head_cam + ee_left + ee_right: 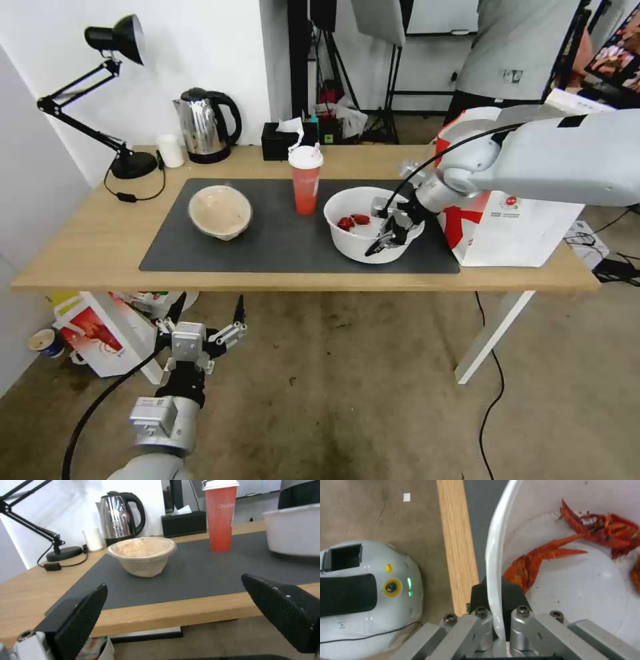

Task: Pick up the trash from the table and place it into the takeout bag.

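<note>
Right pincer (495, 597) clamps white bowl (586, 585) rim near table (456, 542) edge.

A white wall (200, 47) rises behind the counter (87, 233), whose white leg (493, 333) stands on a worn, stained grey-brown floor (347, 400). A black cable (490, 400) trails across that floor. Dark stands (393, 73) crowd the far room, and a boxy carton (100, 333) sits under the counter's left end
</note>
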Controlling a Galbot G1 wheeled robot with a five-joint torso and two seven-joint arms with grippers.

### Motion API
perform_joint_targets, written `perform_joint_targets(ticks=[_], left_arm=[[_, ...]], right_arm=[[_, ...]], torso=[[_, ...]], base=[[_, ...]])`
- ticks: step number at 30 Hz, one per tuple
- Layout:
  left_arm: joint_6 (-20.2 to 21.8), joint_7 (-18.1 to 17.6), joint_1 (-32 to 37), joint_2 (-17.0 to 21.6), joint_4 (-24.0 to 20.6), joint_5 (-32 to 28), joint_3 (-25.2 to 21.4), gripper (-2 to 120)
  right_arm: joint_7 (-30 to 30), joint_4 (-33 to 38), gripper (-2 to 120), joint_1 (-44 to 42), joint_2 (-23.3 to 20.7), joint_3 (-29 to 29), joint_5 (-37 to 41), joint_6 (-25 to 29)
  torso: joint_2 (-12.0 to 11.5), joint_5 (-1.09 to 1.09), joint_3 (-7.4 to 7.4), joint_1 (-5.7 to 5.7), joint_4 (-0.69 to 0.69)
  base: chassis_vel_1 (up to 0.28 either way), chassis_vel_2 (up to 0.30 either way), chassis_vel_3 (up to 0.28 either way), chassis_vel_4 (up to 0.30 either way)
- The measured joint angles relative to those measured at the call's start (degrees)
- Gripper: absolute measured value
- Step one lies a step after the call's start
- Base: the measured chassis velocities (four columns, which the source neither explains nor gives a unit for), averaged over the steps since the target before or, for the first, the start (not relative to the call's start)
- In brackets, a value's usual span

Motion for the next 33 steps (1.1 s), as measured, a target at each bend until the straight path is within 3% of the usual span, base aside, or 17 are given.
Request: perform_joint_targets(ticks=[11, 19, 33], left_arm=[[0.0, 0.0, 0.0, 0.0, 0.0, 0.0, 0.0, 100], [0.0, 0.0, 0.0, 0.0, 0.0, 0.0, 0.0, 100], [0.0, 0.0, 0.0, 0.0, 0.0, 0.0, 0.0, 100]], right_arm=[[-2.36, 5.13, 0, 3.47, 4.03, 4.31, -3.14, 0.02], [1.25, 9.06, 0, 3.75, 7.11, 9.06, -1.32, 1.63], [0.36, 10.51, 0, 5.99, 7.6, 12.43, -1.21, 2.23]], torso=[[0.0, -0.01, 0.0, 0.0, 0.0], [0.0, 0.01, 0.0, 0.0, 0.0], [0.0, -0.01, 0.0, 0.0, 0.01]], base=[[0.0, 0.0, 0.0, 0.0], [0.0, 0.0, 0.0, 0.0], [0.0, 0.0, 0.0, 0.0]])
